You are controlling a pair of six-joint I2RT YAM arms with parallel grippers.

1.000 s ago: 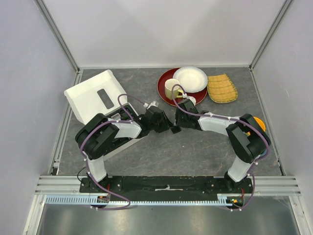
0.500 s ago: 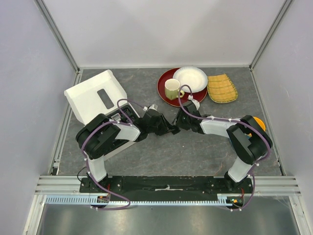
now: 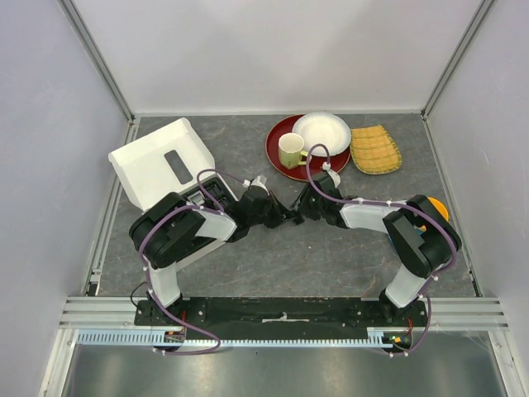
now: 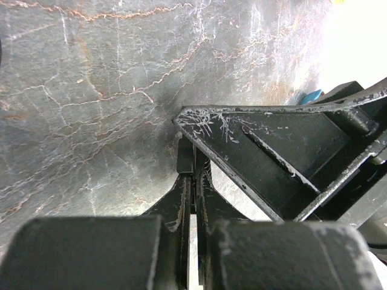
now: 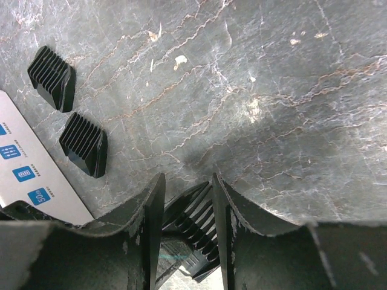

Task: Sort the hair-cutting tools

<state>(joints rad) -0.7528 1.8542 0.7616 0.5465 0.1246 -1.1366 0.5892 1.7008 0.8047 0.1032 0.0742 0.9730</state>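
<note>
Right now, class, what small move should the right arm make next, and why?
Probably open the right gripper a little to hand over: a comb guard fills the gap between its fingers, and the left gripper has just shut on it. The shut left gripper sits right beside it, so sideways motion risks a bump.

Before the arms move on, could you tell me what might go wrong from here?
The left gripper and right gripper meet tip to tip, so a further move could knock them together. The comb guard between the right fingers may slip and drop near the loose guards.
</note>
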